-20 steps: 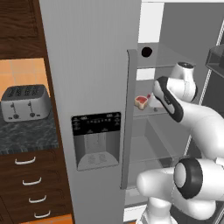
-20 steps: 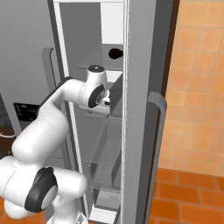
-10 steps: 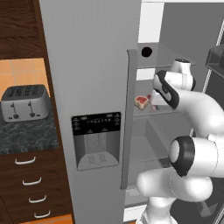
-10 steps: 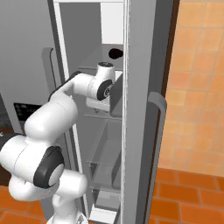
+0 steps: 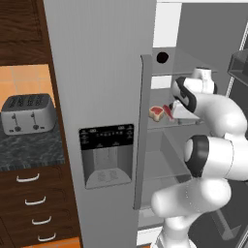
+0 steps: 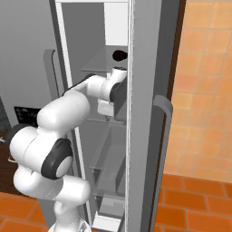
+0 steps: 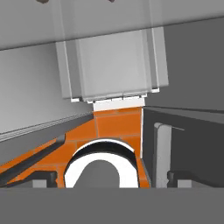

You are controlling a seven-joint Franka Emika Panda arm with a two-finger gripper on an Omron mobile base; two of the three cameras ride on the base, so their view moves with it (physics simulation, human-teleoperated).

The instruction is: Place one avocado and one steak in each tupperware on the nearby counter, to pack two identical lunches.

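Claw: gripper (image 5: 170, 107) is tucked inside the open fridge, right beside the steak; it's wide open, the hand view shows the tips far apart.
Left base view: steak (image 5: 157, 112) lies on a glass fridge shelf (image 5: 160, 124), just left of the hand. A dark round thing (image 5: 162, 57) sits on the shelf above. Toaster (image 5: 27, 113) is on the counter (image 5: 29, 150) far left.
Right base view: arm reaches in past the fridge door (image 6: 149, 113), I'd guess to grab the meat.
Hand view: looks down at orange floor (image 7: 113, 127).
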